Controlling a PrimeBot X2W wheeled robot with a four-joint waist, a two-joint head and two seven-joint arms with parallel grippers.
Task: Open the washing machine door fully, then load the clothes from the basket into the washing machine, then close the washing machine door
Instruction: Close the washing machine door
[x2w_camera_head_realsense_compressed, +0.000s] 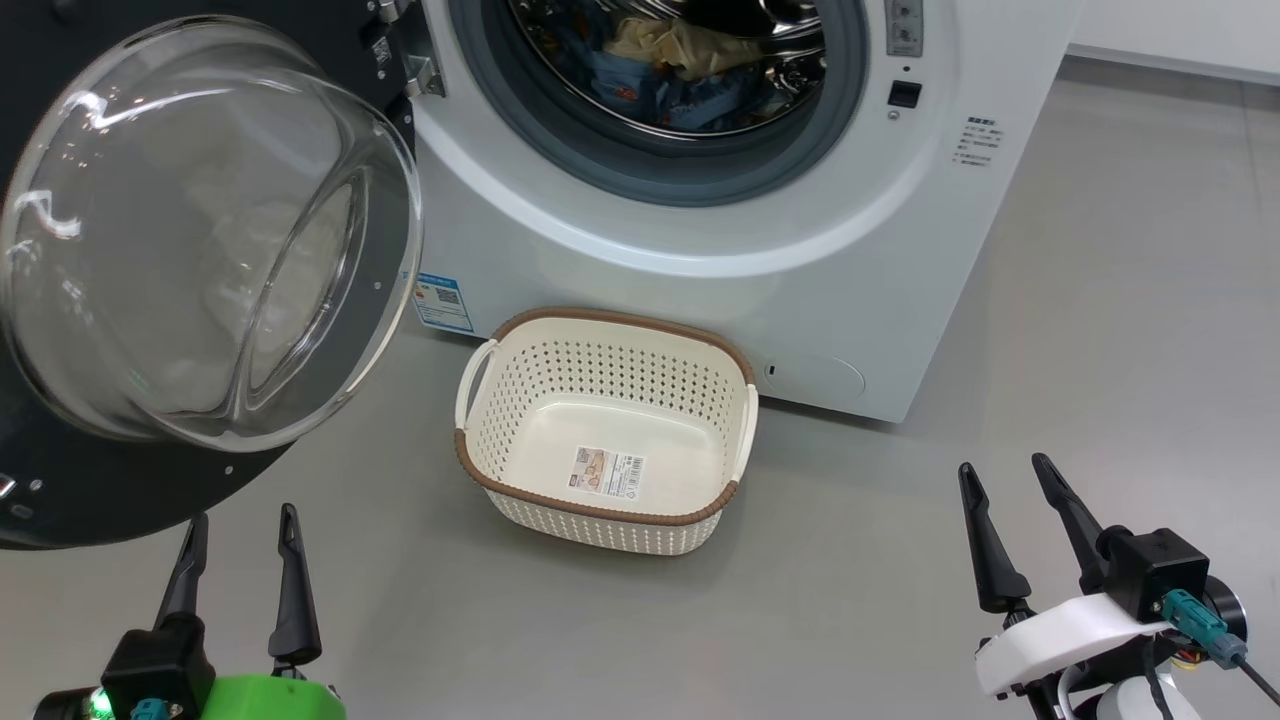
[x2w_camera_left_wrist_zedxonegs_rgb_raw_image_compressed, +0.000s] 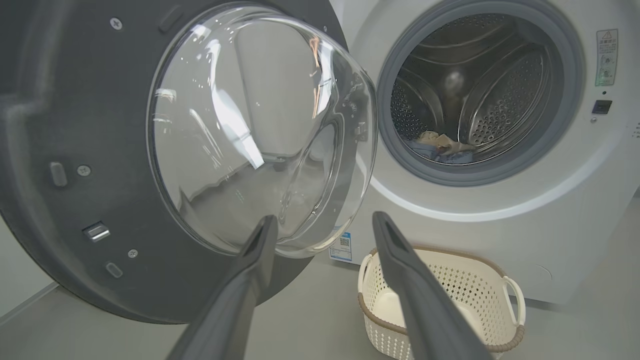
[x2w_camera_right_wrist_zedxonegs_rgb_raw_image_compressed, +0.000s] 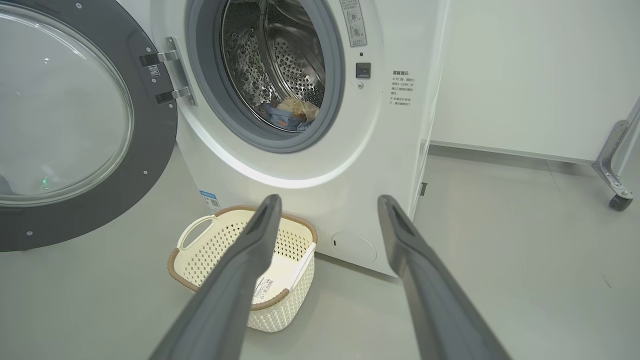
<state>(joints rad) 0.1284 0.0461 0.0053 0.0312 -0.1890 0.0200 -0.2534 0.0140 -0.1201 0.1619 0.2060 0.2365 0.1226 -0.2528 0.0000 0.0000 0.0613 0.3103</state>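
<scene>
Washing machine (x2w_camera_head_realsense_compressed: 700, 290): white body; gasket (x2w_camera_head_realsense_compressed: 640, 170) grey; drum (x2w_camera_left_wrist_zedxonegs_rgb_raw_image_compressed: 505, 95) bare steel, rows of small punched holes. Label (x2w_camera_head_realsense_compressed: 443, 303) on its lower left front: blue and white.
Door (x2w_camera_head_realsense_compressed: 200, 240): glossy black frame, clear glass centre.
Basket (x2w_camera_head_realsense_compressed: 600, 530): cream-white, walls in a regular grid of small holes; rim (x2w_camera_head_realsense_compressed: 620, 318) brown, woven look; handles (x2w_camera_head_realsense_compressed: 474, 385) white; sticker (x2w_camera_head_realsense_compressed: 608, 472) on its bottom pale, with a black barcode.
Clothes (x2w_camera_head_realsense_compressed: 680, 70): blue with small orange prints, one cream piece on top.
Floor (x2w_camera_head_realsense_compressed: 1100, 350): plain grey.
Left gripper (x2w_camera_head_realsense_compressed: 243, 513): dark, on a green housing.
Right gripper (x2w_camera_head_realsense_compressed: 1002, 463): dark, on a white housing with a teal plug.
</scene>
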